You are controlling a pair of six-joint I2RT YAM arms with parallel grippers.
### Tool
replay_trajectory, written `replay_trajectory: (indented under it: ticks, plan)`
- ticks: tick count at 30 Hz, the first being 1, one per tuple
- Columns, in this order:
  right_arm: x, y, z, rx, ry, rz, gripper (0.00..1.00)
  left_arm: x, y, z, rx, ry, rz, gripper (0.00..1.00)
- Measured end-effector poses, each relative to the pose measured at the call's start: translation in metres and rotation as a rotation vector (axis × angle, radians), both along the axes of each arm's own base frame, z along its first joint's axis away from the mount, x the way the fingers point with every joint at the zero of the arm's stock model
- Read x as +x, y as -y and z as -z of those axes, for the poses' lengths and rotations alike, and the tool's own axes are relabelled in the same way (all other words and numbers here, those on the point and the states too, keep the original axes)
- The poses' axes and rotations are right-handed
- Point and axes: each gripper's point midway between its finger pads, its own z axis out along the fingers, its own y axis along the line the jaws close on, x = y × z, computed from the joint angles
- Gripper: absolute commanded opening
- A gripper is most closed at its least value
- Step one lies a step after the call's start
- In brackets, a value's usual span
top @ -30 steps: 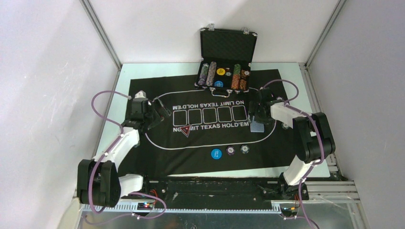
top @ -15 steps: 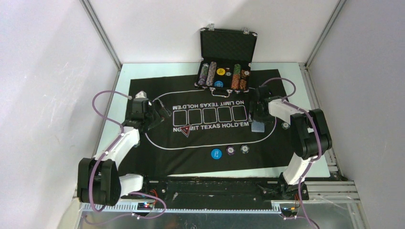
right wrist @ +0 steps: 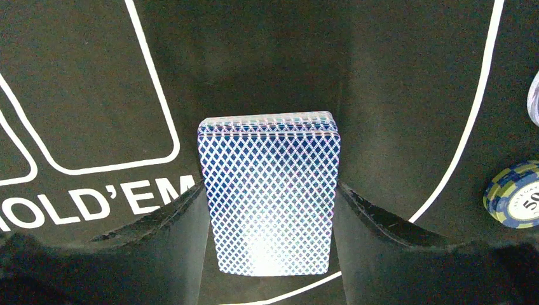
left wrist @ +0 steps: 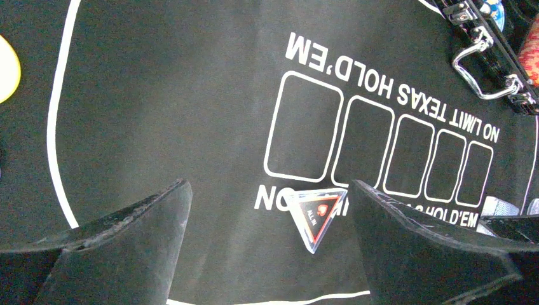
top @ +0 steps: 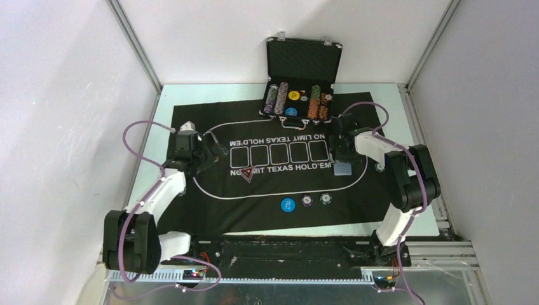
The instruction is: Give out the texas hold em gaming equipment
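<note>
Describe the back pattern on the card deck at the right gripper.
The card deck has a glossy blue diamond lattice; clearest in the right wrist view.

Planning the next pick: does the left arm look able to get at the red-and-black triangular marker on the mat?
Probably yes: the left gripper hangs open near the red-and-black triangular marker, nothing between.

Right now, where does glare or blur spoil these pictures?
Right wrist view: a white glare patch washes out the lower back of the blue diamond-patterned deck of cards. Left wrist view: the black felt mat shows a dull grey sheen. Top view: evenly lit.
</note>
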Motion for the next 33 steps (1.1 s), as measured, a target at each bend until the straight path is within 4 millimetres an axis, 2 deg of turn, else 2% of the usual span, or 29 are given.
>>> replay_trajectory:
  ticks: [4,8,9,10,19,27,30,33]
  plan:
    - [0.000,-0.006,0.000,0.006,0.002,-0.046,0.23,0.000,0.000,0.000,0.003,0.000,-0.002,1.00]
    - [-0.003,-0.022,0.000,0.057,-0.008,-0.102,0.08,0.000,-0.001,0.000,0.003,-0.002,-0.003,1.00]
    - [-0.005,-0.027,0.000,0.070,-0.011,-0.119,0.01,0.000,-0.001,0.001,0.003,-0.003,-0.003,1.00]
    - [-0.006,-0.031,-0.001,0.082,-0.014,-0.133,0.00,-0.001,-0.001,0.001,0.003,-0.004,-0.003,1.00]
    - [-0.011,-0.077,-0.011,0.183,0.016,-0.252,0.00,-0.001,-0.001,0.001,0.005,-0.007,-0.004,1.00]
    - [-0.015,-0.097,-0.030,0.203,0.068,-0.316,0.00,-0.001,-0.001,0.001,0.002,-0.007,-0.003,1.00]
    - [-0.022,-0.104,-0.029,0.195,0.057,-0.354,0.00,-0.001,0.004,0.002,-0.018,-0.011,0.014,1.00]
    - [-0.031,-0.115,-0.031,0.184,0.041,-0.413,0.00,0.004,0.019,-0.001,-0.091,0.007,0.064,1.00]
